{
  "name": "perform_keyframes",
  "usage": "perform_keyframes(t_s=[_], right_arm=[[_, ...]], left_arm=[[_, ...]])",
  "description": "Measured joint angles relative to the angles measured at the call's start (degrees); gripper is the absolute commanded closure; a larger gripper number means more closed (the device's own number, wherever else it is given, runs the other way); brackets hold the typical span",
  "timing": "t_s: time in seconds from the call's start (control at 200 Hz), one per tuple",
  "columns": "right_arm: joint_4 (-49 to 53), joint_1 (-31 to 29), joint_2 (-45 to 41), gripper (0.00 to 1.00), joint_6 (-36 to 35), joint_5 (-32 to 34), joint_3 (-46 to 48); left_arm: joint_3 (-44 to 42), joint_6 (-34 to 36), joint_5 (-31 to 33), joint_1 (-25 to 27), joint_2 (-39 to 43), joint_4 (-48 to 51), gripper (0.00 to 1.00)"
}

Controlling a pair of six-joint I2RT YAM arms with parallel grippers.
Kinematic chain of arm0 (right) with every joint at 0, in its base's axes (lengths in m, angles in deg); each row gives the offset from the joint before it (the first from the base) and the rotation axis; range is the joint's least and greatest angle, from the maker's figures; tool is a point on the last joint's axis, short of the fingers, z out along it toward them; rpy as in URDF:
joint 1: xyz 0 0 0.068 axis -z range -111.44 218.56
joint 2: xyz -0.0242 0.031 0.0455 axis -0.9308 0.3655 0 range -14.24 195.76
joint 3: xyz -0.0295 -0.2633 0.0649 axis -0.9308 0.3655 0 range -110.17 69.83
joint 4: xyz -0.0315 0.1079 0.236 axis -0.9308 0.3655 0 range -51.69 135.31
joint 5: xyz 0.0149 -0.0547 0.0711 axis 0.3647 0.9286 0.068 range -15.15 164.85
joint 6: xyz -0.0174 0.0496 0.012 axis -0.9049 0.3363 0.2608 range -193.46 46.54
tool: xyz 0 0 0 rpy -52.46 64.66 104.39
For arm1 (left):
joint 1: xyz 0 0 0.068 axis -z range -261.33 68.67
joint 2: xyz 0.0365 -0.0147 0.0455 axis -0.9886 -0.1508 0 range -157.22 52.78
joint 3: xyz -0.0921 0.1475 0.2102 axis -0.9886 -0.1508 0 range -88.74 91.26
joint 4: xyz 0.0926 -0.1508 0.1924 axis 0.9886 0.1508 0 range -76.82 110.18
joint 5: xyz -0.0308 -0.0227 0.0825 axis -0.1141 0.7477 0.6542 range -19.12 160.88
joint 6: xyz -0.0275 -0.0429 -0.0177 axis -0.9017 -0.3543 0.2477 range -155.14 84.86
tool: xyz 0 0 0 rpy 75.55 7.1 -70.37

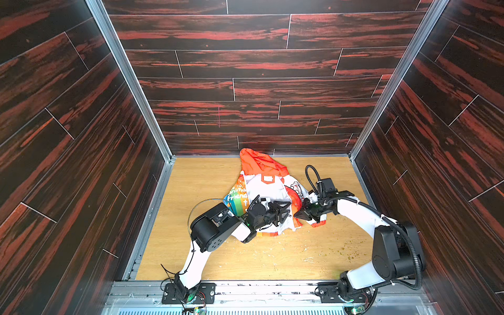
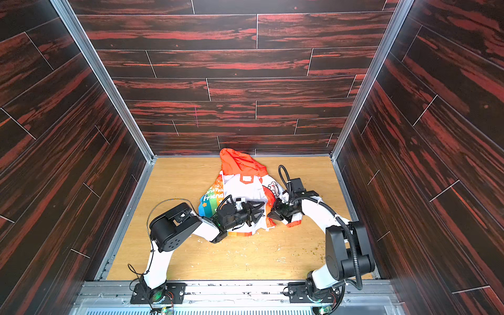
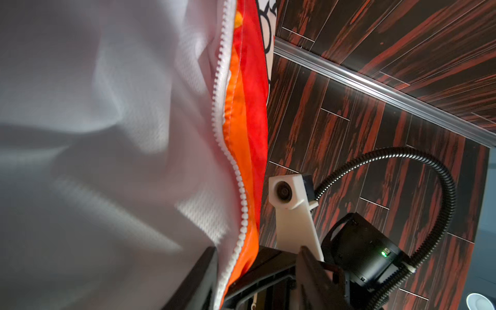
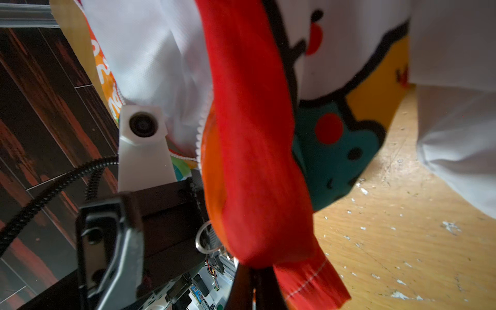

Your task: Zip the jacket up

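Where the wooden surface (image 1: 201, 185) runs back to the dark panelled wall (image 1: 245, 90), the jacket (image 1: 268, 191) lies crumpled about midway across, toward the far edge. Its orange hood (image 1: 259, 163) is nearest that wall, and its white body and rainbow panel are toward the near side. White mesh lining faces up across the middle. At the near hem the two hands meet almost tip to tip. The right hand (image 4: 253, 284) is clenched on the jacket's red-orange front edge, a corner of hem sticking out past the grip. The left hand (image 3: 257, 249) faces it with fingers (image 3: 204, 273) apart. The unjoined white zipper teeth (image 3: 222, 107) and orange tape run down between them, close against one finger, not pinched. Pale crumbs (image 1: 350, 256) and greenish specks dot the surface on the near side, mostly toward the right.
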Motion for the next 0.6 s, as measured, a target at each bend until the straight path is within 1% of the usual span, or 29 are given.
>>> perform_keyframes(t_s=[0.155,0.271,0.391,0.501,0.551,0.601], right_arm=[[-0.1,0.0,-0.2,1.0,0.0,0.0,0.0],[-0.1,0.0,-0.2,1.0,0.0,0.0,0.0],[-0.1,0.0,-0.2,1.0,0.0,0.1,0.0],[0.0,0.0,-0.2,1.0,0.0,0.3,0.0],[0.0,0.0,-0.2,1.0,0.0,0.4,0.0],[0.1,0.0,-0.2,1.0,0.0,0.4,0.0]], left_arm=[[-1.2,-0.5,0.2,0.0,0.0,-0.3,0.71],[-1.8,-0.6,0.2,0.0,0.0,-0.3,0.76],[-1.8,-0.6,0.1,0.0,0.0,-0.3,0.76],[-1.8,-0.7,0.0,0.0,0.0,-0.3,0.8],[-1.8,-0.7,-0.1,0.0,0.0,-0.2,0.82],[-1.9,-0.8,-0.1,0.0,0.0,-0.2,0.88]])
